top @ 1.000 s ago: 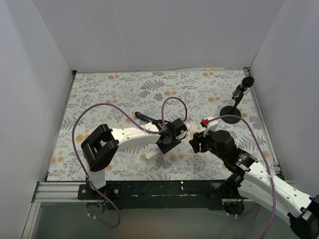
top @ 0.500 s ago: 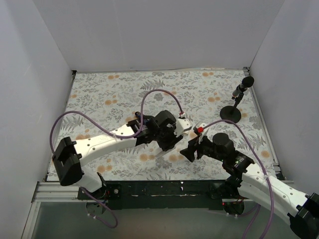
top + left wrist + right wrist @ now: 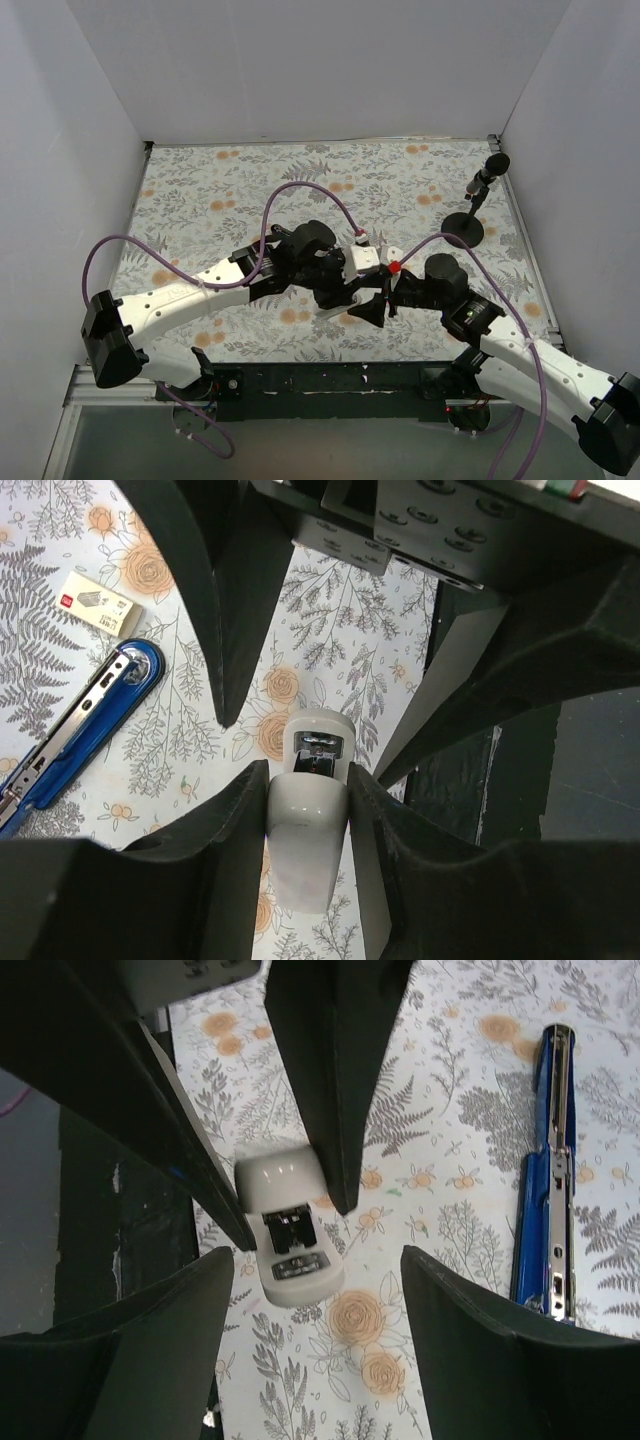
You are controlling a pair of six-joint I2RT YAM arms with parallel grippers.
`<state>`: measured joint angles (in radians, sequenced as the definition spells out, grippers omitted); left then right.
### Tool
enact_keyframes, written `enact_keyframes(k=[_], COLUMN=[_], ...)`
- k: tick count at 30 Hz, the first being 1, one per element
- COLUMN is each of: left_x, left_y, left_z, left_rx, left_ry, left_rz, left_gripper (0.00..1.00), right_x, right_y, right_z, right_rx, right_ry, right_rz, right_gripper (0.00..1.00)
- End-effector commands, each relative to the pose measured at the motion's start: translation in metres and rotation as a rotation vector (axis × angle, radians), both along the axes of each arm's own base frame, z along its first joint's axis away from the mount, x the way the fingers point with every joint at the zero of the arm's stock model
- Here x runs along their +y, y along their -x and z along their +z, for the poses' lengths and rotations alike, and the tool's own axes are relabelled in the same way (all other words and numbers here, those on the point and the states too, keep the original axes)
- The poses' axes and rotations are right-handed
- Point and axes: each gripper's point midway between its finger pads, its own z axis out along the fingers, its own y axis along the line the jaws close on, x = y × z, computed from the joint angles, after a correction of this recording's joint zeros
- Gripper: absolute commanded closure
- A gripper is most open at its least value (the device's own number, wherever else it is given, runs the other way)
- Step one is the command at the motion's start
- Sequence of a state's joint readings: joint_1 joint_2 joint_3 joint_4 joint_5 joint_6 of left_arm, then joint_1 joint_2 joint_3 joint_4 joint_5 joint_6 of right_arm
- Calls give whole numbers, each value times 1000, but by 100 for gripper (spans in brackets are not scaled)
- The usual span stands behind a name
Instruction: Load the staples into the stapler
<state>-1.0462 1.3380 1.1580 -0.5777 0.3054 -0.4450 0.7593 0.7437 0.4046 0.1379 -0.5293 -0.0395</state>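
From my console the left gripper (image 3: pixel 308 810) was clamped on a small white stapler, a pale whitish block with a dark window, held well above the floral table (image 3: pixel 350 630). The right gripper (image 3: pixel 320 1280) gaped wide around it and gripped nothing. It read to me as a handover, so I would bring the right fingers onto the free end squarely. The left should let go only once that hold is firm, with the block's long side kept in line with the rail. The other stapler (image 3: pixel 548 1160) lay open on the table well off to one side. The right wrist view showed its silvery rail along the whole length. The left wrist view caught much of its length, plus a small pale box (image 3: pixel 97 602) just beyond. The overhead view hid all but one end of it beneath the arms.
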Motion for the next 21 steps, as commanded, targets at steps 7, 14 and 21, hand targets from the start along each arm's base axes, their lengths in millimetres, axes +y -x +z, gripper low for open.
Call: enact_keyframes(k=[7,14,21], left_x=[-6,1,28], left_y=[6,6,-18], left_z=[40,49,75], left_rx=[-60,-85,-105], left_ry=[139,164,282], left_rz=[-69,-63,28], left_gripper=[100,100,100], right_x=[19,19,13], right_y=[3,6,2], right_z=[34,35,37], right_rx=[-79,-86,-101], right_ry=[-71,-73,-84], right_rz=[128,144,90], right_gripper=[38,67,99])
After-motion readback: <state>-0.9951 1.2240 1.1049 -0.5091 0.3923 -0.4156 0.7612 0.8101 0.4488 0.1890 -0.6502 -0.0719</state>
